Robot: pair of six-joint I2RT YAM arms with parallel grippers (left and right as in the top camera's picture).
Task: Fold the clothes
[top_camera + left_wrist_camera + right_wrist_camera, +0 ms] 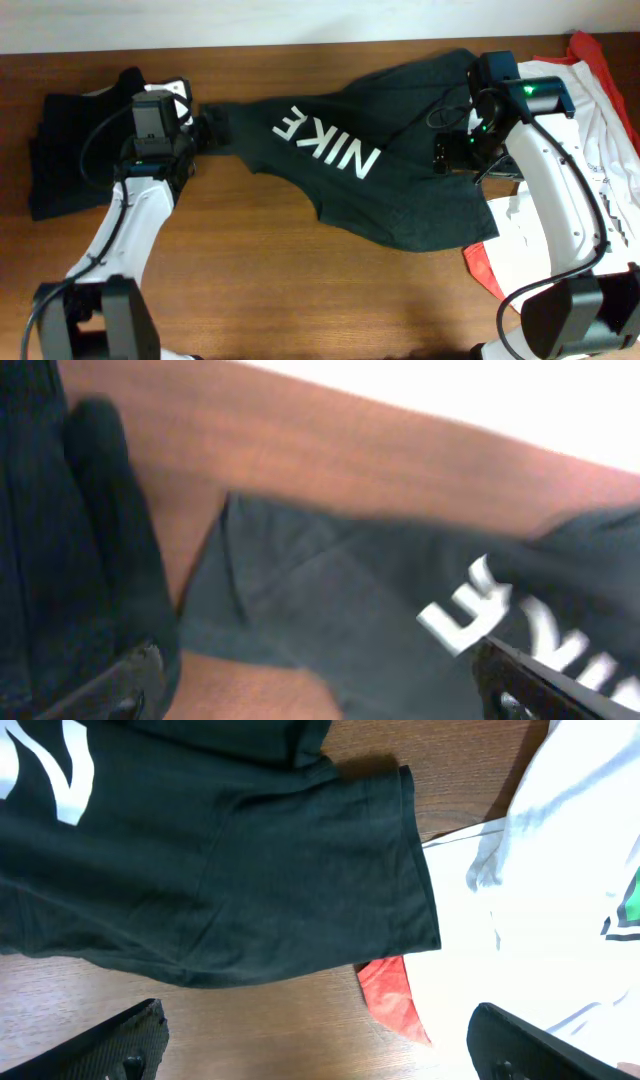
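Observation:
A dark grey Nike T-shirt (380, 180) lies spread askew across the middle of the wooden table, its white letters facing up. My left gripper (205, 130) is open at the shirt's left sleeve, with the sleeve (300, 580) just ahead of its fingers. My right gripper (450, 155) is open above the shirt's right side. The right wrist view shows the shirt's sleeve and hem (250, 870) above bare table, nothing between the fingers.
A folded black garment (70, 150) lies at the far left under the left arm. A pile of white (590, 120) and red (485, 265) clothes lies at the right edge, partly under the grey shirt; it also shows in the right wrist view (560, 890).

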